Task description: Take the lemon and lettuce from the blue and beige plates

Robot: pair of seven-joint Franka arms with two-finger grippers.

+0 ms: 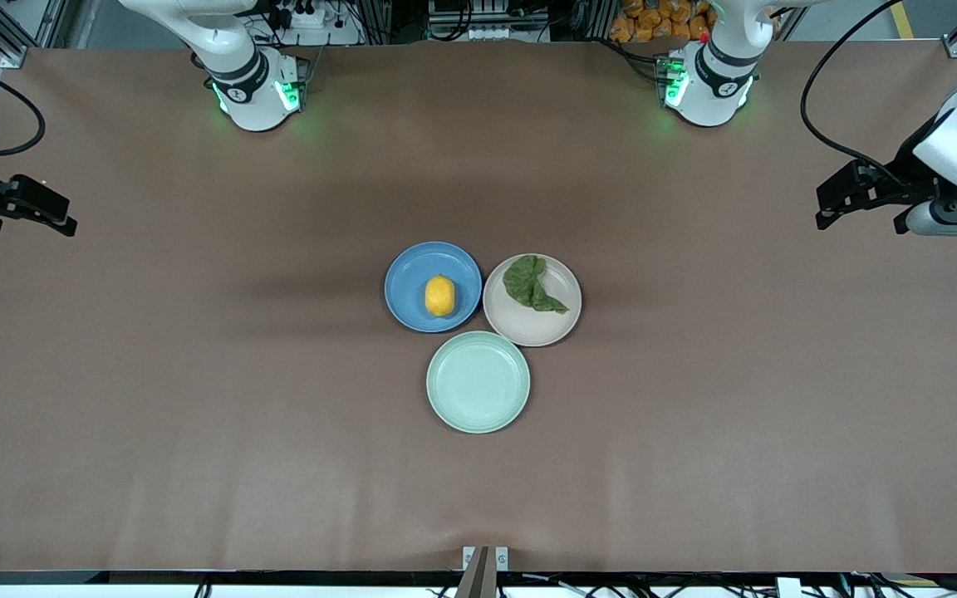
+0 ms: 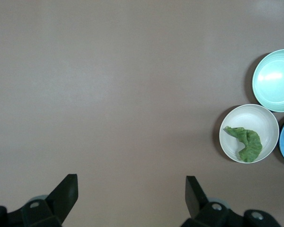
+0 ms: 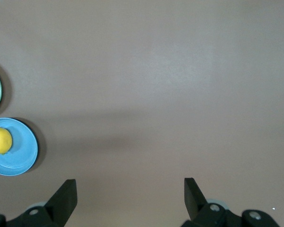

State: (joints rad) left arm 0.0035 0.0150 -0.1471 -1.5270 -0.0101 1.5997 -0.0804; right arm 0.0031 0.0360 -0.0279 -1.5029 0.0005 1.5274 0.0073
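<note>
Lemon [image 1: 439, 296] sits on the blue plate [image 1: 410, 286], a little off centre toward the beige plate [image 1: 533, 325]. Its long axis runs roughly from the robots' bases toward the front camera. Lettuce [image 1: 532, 285] lies on the beige plate, on the part toward the bases, its pointed end trailing toward the left arm's end of the table. The two plates touch at their rims; a mint-green plate [image 1: 478, 382] sits just nearer the front camera, tucked against both and bare.

Both my grippers are well apart from the plates, out at the table's ends. My right gripper [image 1: 34, 212] hangs over the right arm's end, jaws spread wide with nothing between them; in the right wrist view the lemon [image 3: 0, 140] and blue plate [image 3: 16, 158] show off to one side of my fingers [image 3: 64, 197], not between them. My left gripper [image 1: 852, 195] hangs over the left arm's end, jaws likewise wide and empty; the left wrist view shows the lettuce [image 2: 245, 143] on its beige plate [image 2: 262, 116], again off to the side.

Judgement: the blue plate lies toward the right arm, the beige toward the left, so lemon to right, lettuce to left. Each needs a long sideways traverse inward before any descent. For the lemon, I would close across the short axis.
</note>
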